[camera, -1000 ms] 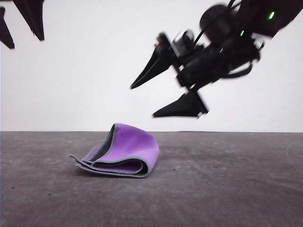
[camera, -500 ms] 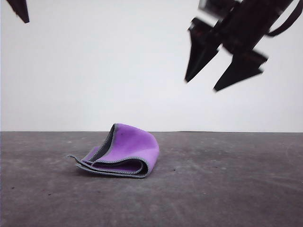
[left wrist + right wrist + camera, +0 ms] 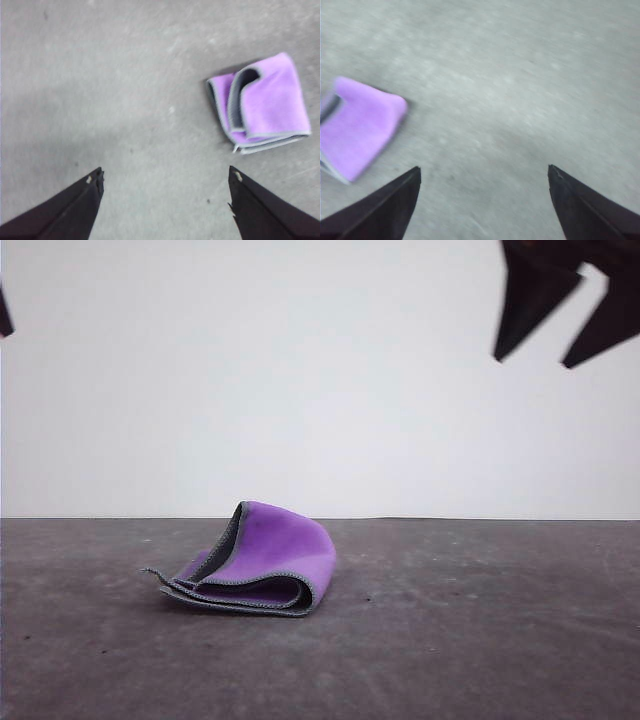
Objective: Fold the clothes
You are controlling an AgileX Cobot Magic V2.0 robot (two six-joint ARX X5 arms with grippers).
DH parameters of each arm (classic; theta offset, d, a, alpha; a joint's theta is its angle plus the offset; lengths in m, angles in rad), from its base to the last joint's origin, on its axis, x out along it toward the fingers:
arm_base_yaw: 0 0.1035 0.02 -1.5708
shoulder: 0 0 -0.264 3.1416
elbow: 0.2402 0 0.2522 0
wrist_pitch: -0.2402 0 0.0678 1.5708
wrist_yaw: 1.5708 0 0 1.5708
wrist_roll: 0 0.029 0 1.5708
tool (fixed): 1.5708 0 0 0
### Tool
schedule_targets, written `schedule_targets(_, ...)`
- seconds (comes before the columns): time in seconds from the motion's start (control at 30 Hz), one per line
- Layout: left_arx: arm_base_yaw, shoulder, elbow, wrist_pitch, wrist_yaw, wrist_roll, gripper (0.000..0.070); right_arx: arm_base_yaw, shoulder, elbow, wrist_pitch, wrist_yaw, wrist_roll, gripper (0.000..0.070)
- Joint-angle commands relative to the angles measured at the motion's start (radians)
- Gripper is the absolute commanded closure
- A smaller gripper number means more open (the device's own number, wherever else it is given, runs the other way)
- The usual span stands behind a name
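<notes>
1. One cloth (image 3: 262, 565) lies folded on the desk (image 3: 480, 640), purple outward.
2. Soft, light, floppy; best pinched at its stitched edging.
3. Left gripper (image 3: 165, 177) and right gripper (image 3: 482, 175) hang spread, empty.

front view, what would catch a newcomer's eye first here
The bright purple cloth stands out first: it lies folded into a loose bundle with grey stitched edges, left of centre on the dull grey table. Next comes the right gripper, dark and open, hanging high in the upper right corner well clear of the cloth. In the left wrist view the left gripper is open above bare table, the cloth off to one side.
</notes>
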Motion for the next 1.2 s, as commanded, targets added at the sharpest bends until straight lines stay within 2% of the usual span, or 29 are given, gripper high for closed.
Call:
schedule_targets(0.0, 0.000, -0.014, -0.020, 0.025, 0.001, -0.017, 0.0219, 0.005, -0.044, -0.040, 0.038, 0.011, 0.010, 0.0188)
schedule_targets(0.23, 0.000, -0.106, -0.115, 0.095, 0.002, -0.040, 0.0243, 0.005, -0.266, -0.256, 0.185, 0.090, 0.091, 0.0205)
schedule_targets(0.27, 0.000, -0.118, -0.123, 0.103, 0.002, -0.042, 0.0302, 0.005, -0.298, -0.279, 0.192, 0.103, 0.100, 0.0249)
schedule_targets(0.3, 0.000, -0.125, -0.126, 0.105, 0.002, -0.043, 0.0396, 0.005, -0.326, -0.296, 0.193, 0.112, 0.104, 0.0326)
schedule_targets(0.37, 0.000, -0.138, -0.127, 0.106, 0.003, -0.045, 0.0624, 0.005, -0.375, -0.319, 0.187, 0.128, 0.108, 0.0476)
schedule_targets(0.43, 0.000, -0.147, -0.127, 0.112, 0.005, -0.056, 0.0696, 0.005, -0.407, -0.322, 0.171, 0.135, 0.108, 0.0583)
schedule_targets(0.47, 0.000, -0.150, -0.127, 0.112, 0.009, -0.061, 0.0698, 0.005, -0.422, -0.322, 0.163, 0.135, 0.107, 0.0668)
schedule_targets(0.53, 0.000, -0.155, -0.128, 0.114, 0.017, -0.059, 0.0697, 0.005, -0.441, -0.322, 0.160, 0.135, 0.098, 0.0700)
schedule_targets(1.17, 0.000, -0.155, -0.127, 0.149, 0.023, -0.069, 0.0698, 0.006, -0.451, -0.322, 0.154, 0.134, 0.094, 0.0700)
